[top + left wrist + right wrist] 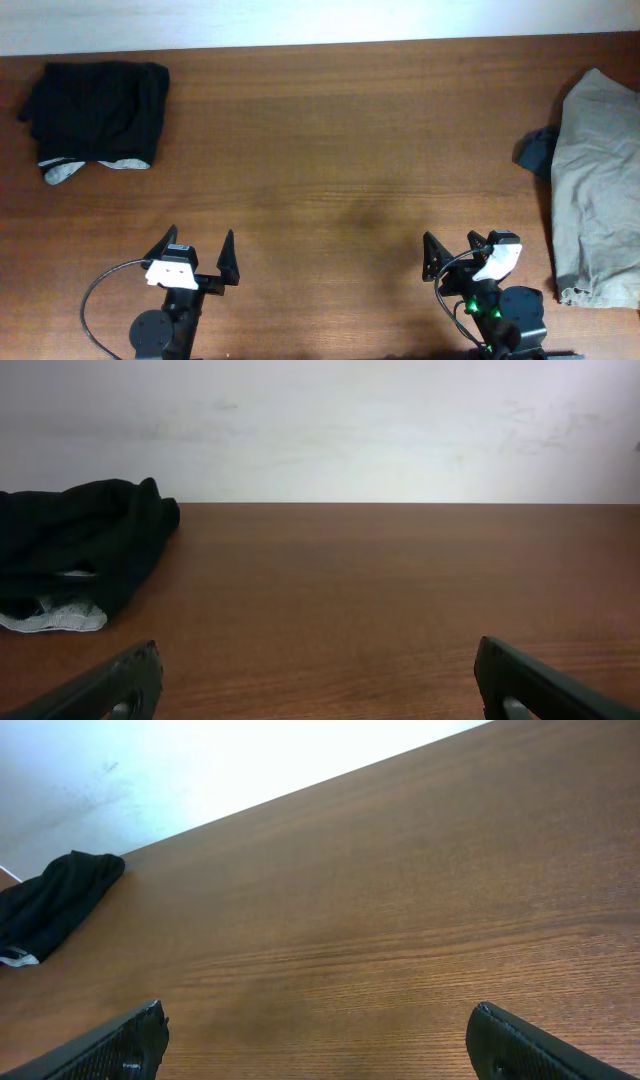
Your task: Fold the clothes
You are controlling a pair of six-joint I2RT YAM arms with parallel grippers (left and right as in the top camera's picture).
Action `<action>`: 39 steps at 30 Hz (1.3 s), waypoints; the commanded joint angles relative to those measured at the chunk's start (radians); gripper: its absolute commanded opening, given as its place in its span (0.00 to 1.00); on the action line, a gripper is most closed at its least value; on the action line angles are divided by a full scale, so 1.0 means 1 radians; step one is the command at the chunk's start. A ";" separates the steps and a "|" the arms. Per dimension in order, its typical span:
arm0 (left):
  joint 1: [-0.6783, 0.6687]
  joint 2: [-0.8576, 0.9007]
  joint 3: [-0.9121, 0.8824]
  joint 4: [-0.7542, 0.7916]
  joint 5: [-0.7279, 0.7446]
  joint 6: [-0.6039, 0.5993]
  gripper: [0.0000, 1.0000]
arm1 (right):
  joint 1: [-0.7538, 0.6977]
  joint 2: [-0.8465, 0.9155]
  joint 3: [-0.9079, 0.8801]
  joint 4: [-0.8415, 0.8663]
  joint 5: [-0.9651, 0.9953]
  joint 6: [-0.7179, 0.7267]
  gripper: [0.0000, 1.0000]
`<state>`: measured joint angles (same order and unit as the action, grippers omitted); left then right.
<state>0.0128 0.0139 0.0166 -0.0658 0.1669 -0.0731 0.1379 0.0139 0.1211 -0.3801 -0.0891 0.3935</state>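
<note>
Left fingers (228, 260), black tapered plastic, spread wide and empty, well above the wood near the front edge. Right fingers (433, 258), same make, likewise spread wide, gripping nothing. Beyond both, a smooth reddish-brown wood-grain counter (330, 150), faintly glossy. At the far left corner, well apart from the left fingers: a rumpled black soft fabric garment (95, 110), bunched into a rough square, with a grey-white knitted hem (65, 172) showing at its near edge. At the right edge, near the right arm: a large pale khaki-olive woven garment (598, 190), long, creased, partly out of frame. Touching its left side, a small crumpled dark teal cloth (535, 150), partly tucked beneath. Thin black cable (100, 290) looping beside the left arm. Plain white wall (320, 430) behind the counter.
</note>
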 commanded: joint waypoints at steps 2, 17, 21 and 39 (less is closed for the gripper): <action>0.000 -0.004 -0.008 0.002 -0.008 -0.013 0.99 | -0.008 -0.010 -0.009 0.011 -0.005 0.005 0.99; 0.000 -0.004 -0.008 0.002 -0.007 -0.013 0.99 | -0.008 -0.010 -0.009 0.051 -0.006 0.005 0.99; 0.000 -0.004 -0.008 0.002 -0.007 -0.013 0.99 | -0.010 0.021 0.066 0.036 0.031 -0.017 0.99; 0.000 -0.004 -0.008 0.002 -0.007 -0.013 0.99 | -0.431 1.221 1.143 -0.294 0.255 -0.308 0.99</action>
<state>0.0128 0.0158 0.0162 -0.0654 0.1661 -0.0734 -0.1677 1.0813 1.1362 -0.6376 0.1261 0.1020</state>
